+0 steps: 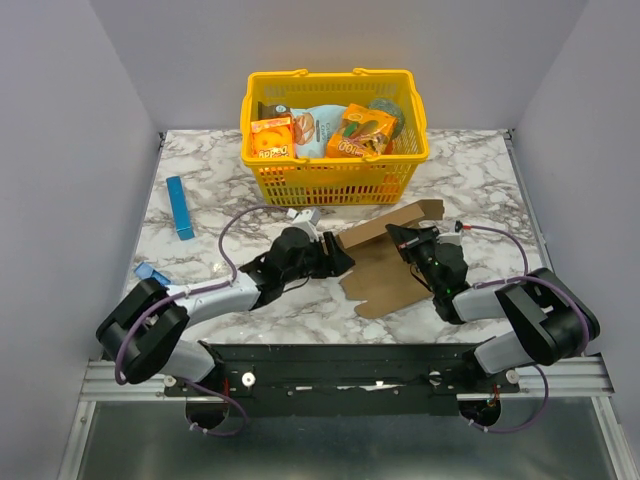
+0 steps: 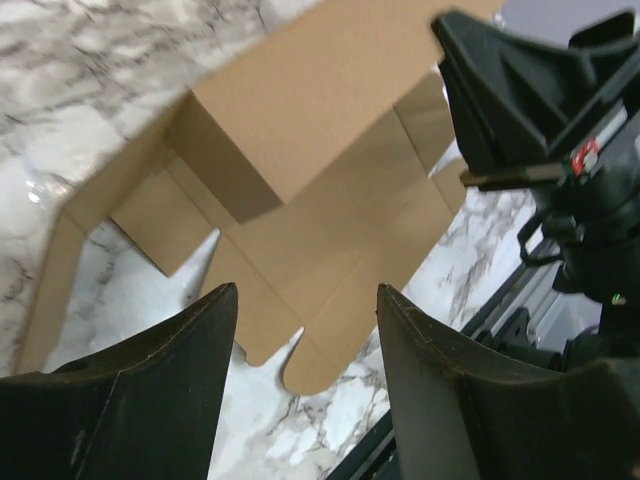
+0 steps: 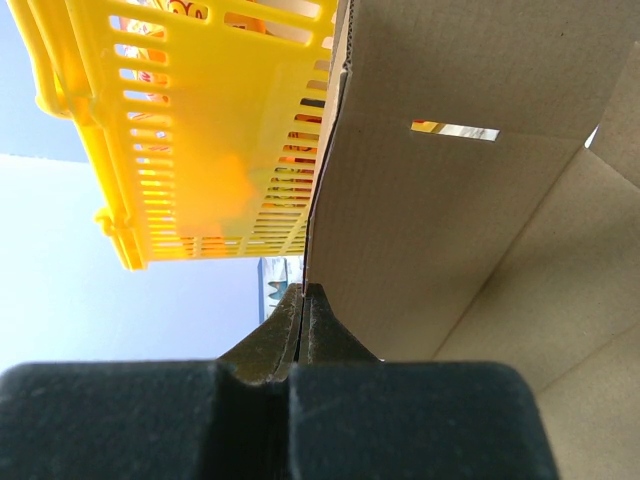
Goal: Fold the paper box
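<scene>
While right hand [image 1: 401,239] pinches paper box [image 1: 383,283], axis points far-right; left hand [image 1: 343,260] open.

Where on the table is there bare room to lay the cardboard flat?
Bare marble lies between the basket and the right edge of the table, and between the blue box and the left gripper. The middle is crowded: the right gripper clamps the cardboard there, with the basket close behind.

The marbled table [image 1: 480,170] carries a yellow basket [image 1: 330,182] at the far middle, a slim blue box [image 1: 180,208] at left, the paper box [image 1: 385,285] right of centre, and perhaps a blue scrap [image 1: 152,273] near left.
</scene>
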You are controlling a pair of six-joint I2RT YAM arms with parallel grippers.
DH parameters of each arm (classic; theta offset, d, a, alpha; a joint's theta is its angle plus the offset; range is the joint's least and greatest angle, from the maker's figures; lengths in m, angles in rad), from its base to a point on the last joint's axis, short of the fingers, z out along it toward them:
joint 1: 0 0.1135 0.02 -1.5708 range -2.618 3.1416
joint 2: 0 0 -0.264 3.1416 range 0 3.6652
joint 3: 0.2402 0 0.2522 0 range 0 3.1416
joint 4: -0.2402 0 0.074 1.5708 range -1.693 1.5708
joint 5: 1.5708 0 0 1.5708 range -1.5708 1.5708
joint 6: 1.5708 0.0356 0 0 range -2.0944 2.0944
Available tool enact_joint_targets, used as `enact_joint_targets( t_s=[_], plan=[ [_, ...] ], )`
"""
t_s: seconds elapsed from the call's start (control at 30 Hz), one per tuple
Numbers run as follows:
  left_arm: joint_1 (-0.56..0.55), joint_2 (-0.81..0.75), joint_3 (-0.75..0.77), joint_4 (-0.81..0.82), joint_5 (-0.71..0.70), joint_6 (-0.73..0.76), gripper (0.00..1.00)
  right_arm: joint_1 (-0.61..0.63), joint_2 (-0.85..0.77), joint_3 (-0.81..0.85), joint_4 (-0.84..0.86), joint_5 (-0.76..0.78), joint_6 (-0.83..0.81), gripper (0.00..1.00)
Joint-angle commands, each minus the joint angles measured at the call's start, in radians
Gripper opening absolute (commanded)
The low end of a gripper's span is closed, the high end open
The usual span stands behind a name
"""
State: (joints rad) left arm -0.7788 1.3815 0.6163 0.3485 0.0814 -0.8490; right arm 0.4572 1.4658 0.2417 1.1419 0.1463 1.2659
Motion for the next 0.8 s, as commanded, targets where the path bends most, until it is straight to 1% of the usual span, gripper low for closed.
enact_joint_targets(
  t_s=[0.0,0.03,0.13,0.23,0.37,0.47,0.6,0.77],
  plan=[
    [-0.045,0.051,-0.036,0.0,-0.031,-0.022,0.61,0.008,-0.009,-0.007,-0.019,0.004,-0.014,0.01],
    [-0.043,0.062,-0.053,0.019,-0.031,-0.038,0.59,0.008,-0.009,-0.008,-0.019,0.006,-0.014,0.01],
    [-0.043,0.111,-0.061,0.064,-0.048,-0.073,0.56,0.008,-0.016,-0.013,-0.019,0.006,-0.016,0.01],
    [-0.045,0.149,-0.075,0.099,-0.074,-0.096,0.57,0.008,-0.022,-0.015,-0.022,0.012,-0.02,0.01],
    [-0.045,0.178,-0.086,0.13,-0.19,-0.104,0.57,0.008,-0.021,-0.015,-0.021,0.009,-0.02,0.01],
    [-0.046,0.197,-0.087,0.133,-0.247,-0.104,0.57,0.006,-0.021,-0.018,-0.019,0.01,-0.02,0.01],
    [-0.048,0.255,-0.079,0.176,-0.279,-0.111,0.57,0.006,-0.022,-0.018,-0.018,0.01,-0.02,0.01],
    [-0.062,0.321,-0.032,0.187,-0.313,-0.101,0.57,0.008,-0.024,-0.021,-0.014,0.009,-0.02,0.01]
  ],
)
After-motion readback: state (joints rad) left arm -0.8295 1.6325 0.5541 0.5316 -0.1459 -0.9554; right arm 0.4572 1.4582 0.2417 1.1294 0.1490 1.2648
